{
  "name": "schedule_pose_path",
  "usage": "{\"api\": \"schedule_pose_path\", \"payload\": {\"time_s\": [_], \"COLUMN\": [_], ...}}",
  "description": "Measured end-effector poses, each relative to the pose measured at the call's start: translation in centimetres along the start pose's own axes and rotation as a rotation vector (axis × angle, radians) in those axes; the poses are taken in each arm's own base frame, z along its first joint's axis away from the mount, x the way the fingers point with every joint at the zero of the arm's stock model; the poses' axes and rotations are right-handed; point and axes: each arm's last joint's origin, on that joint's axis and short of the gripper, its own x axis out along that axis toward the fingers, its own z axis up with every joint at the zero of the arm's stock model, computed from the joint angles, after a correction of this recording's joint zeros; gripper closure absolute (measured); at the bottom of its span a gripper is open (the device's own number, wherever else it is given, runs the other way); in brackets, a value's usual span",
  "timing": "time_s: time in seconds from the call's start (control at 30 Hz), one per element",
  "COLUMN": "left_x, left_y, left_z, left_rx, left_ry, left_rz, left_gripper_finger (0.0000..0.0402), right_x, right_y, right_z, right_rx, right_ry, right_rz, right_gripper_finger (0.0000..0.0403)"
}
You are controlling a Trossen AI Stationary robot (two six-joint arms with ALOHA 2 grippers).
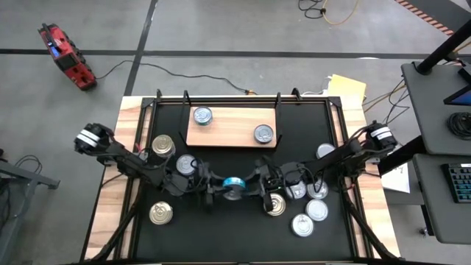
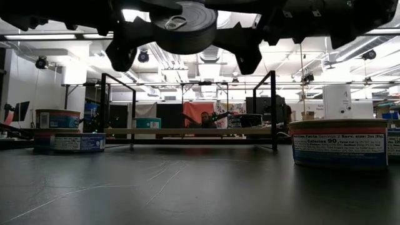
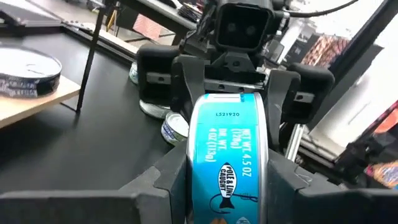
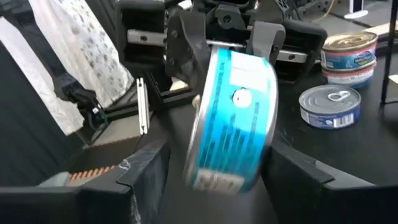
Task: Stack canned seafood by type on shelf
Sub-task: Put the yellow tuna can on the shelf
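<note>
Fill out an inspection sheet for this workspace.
Surface: black table with wooden edges.
Job's things: shelf holds two cans; blue-label can held above the table's centre; loose tins on the table.
Clutter: yellow paper past the far right corner.
End effectors: left end effector shut on the blue-label can; right end effector open around it.
Cables: black cable on the floor, from a red device.
Surroundings: desk with keyboard at right.

Cans (image 1: 307, 215) crowd the table's right; shelf (image 1: 232, 125) middle lies bare.
</note>
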Motion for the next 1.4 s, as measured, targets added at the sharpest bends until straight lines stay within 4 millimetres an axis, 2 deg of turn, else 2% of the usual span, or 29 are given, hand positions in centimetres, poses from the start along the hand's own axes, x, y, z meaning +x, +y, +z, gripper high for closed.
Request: {"api": "schedule_pose_path", "payload": {"time_s": [0.3, 0.47, 0.6, 0.7, 0.83, 0.93, 1.03, 1.23, 1.4], "left_x": [-2.1, -3.2, -3.7, -3.9, -3.8, -3.7, -3.7, -3.7, -3.6], "left_y": [0.8, 1.1, 1.7, 2.3, 2.6, 2.9, 3.0, 3.0, 3.1], "left_z": [2.1, 3.6, 4.4, 4.4, 4.1, 3.6, 3.5, 3.6, 3.5], "left_rx": [-0.158, -0.284, -0.499, -0.624, -0.761, -0.809, -0.829, -0.839, -0.837], "left_ry": [-0.066, -0.110, -0.085, -0.042, 0.001, 0.025, 0.031, 0.017, 0.016], "left_rz": [-0.007, -0.041, -0.115, -0.142, -0.152, -0.139, -0.138, -0.133, -0.127], "left_gripper_finger": [0.0283, 0.0283, 0.0283, 0.0283, 0.0283, 0.0283, 0.0283, 0.0283, 0.0283], "right_x": [-2.2, -3.0, -3.1, -3.1, -2.9, -2.7, -2.1, -0.6, 1.4], "right_y": [0.7, 1.9, 3.4, 4.9, 6.7, 7.7, 7.8, 7.8, 7.4], "right_z": [2.2, 2.9, 3.0, 3.0, 2.6, 2.6, 2.8, 2.4, 2.2], "right_rx": [-0.045, -0.201, -0.434, -0.691, -1.101, -1.309, -1.422, -1.580, -1.669], "right_ry": [0.076, 0.060, 0.044, 0.016, 0.019, 0.044, 0.086, 0.152, 0.216], "right_rz": [-0.024, 0.018, 0.061, 0.042, -0.051, -0.160, -0.243, -0.293, -0.351], "right_gripper_finger": [0.0156, 0.0168, 0.0179, 0.0183, 0.0181, 0.0173, 0.0157, 0.0119, 0.0098]}}
